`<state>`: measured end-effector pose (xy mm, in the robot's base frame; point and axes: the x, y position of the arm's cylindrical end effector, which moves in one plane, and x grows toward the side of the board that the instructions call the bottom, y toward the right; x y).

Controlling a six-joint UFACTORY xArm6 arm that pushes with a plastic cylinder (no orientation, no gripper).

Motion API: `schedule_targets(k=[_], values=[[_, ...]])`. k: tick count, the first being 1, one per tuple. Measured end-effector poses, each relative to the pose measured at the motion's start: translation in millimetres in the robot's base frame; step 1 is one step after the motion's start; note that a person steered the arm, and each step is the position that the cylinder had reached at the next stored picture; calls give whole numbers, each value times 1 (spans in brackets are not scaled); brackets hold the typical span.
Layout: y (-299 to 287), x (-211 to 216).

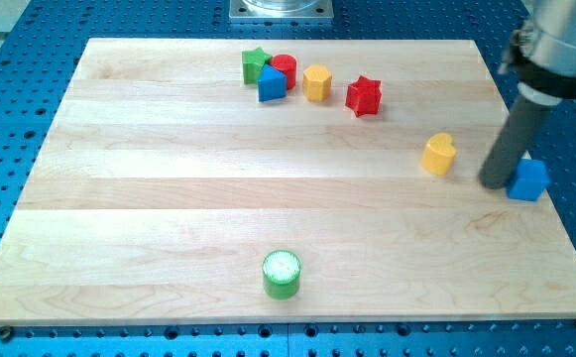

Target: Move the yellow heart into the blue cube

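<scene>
The pale wooden board (169, 198) lies on a blue perforated table (10, 59), and the blocks on it are taken here from the view's left to the view's right.

Nearest the view's bottom stands a green cylinder block with a whitish top (282, 274), alone and well apart from everything else. Up at the board's twelve o'clock edge sits a tight cluster: a green star block (255, 63), a blue triangular block (271, 84) at its five o'clock and touching it, and a red cylinder block (286, 67) pressed against both. Just beside them, at the cluster's three o'clock, is a yellow hexagonal block (316, 82), and near that, again at three o'clock, a red star block (363, 95).

Farther right lies the yellow heart block (439, 154) — clear of every other block. At its three o'clock, with the dark rod standing between them, is the blue cube block (528, 179) near the board's right edge.

My tip (494, 184) rests on the board, touching or just beside the cube at the cube's nine o'clock, and apart from the heart. The arm carries no claw — only the rod.
</scene>
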<state>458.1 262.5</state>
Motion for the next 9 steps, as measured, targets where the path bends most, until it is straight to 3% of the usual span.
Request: schedule_targets(k=[1,2,3,4,5,7,8,9], values=[[27,-48],[27,-64],[39,-54],[77,-17],[75,-10],[-12,34],[-19,27],[-17,-13]])
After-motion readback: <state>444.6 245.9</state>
